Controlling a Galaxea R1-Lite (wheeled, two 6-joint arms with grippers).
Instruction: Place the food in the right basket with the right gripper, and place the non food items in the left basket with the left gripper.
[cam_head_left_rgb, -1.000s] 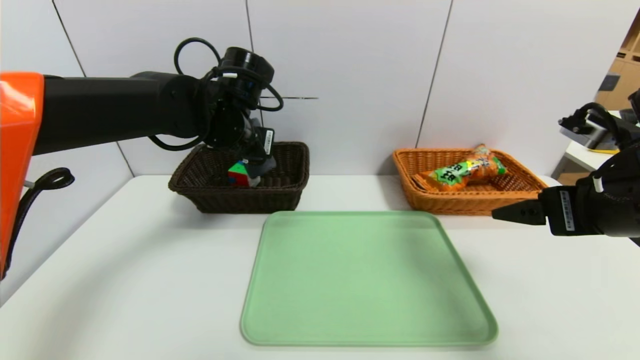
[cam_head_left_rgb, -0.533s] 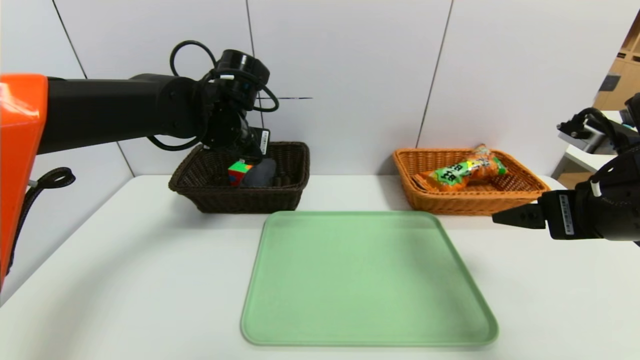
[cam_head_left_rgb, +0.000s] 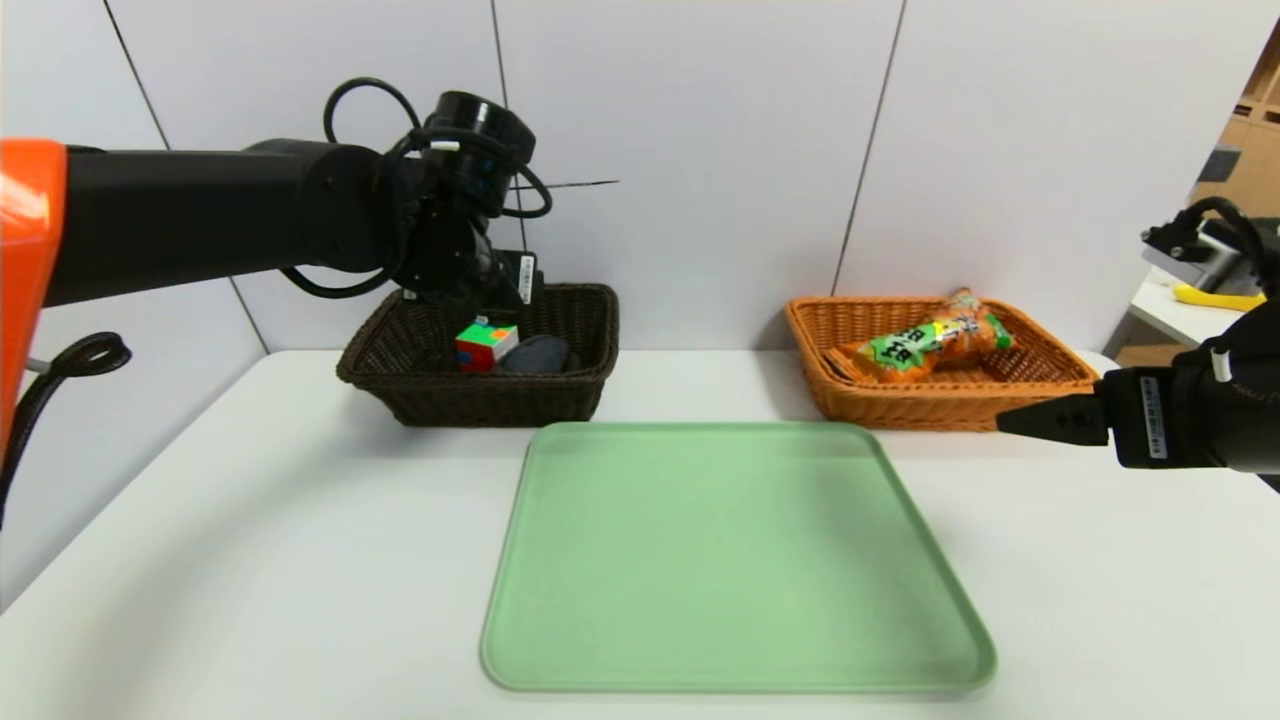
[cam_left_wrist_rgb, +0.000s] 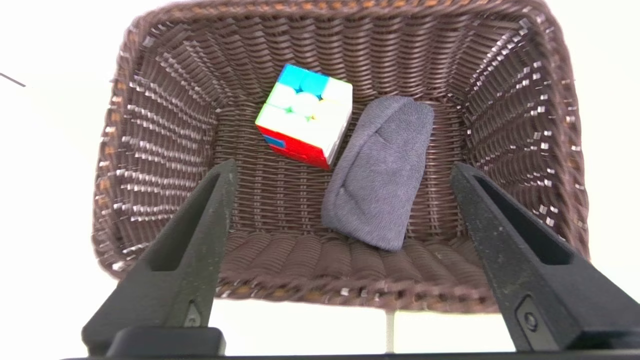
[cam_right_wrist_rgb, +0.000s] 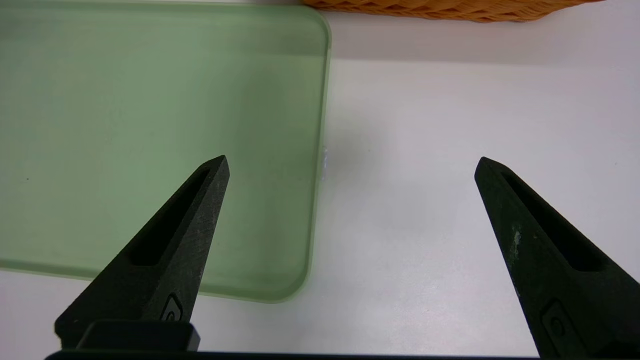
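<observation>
Grey, folded cloth (cam_left_wrist_rgb: 381, 172) lies on the floor of the dark brown basket (cam_left_wrist_rgb: 345, 295), just beside the puzzle cube (cam_left_wrist_rgb: 306, 115). Above it, the left gripper (cam_left_wrist_rgb: 344, 170) stands wide apart with nothing in its grasp. The cloth looks light, soft and unlikely to break; a pinch across its narrow middle would suit it. The cube seems stiff, perhaps slick, best taken by opposite flat faces. A food packet lies inside the orange basket's rim (cam_head_left_rgb: 960, 408); its film may crinkle and slip. The right gripper (cam_right_wrist_rgb: 352, 167), wide open and holding nothing, is parked over the green tray's (cam_right_wrist_rgb: 320, 165) edge.
</observation>
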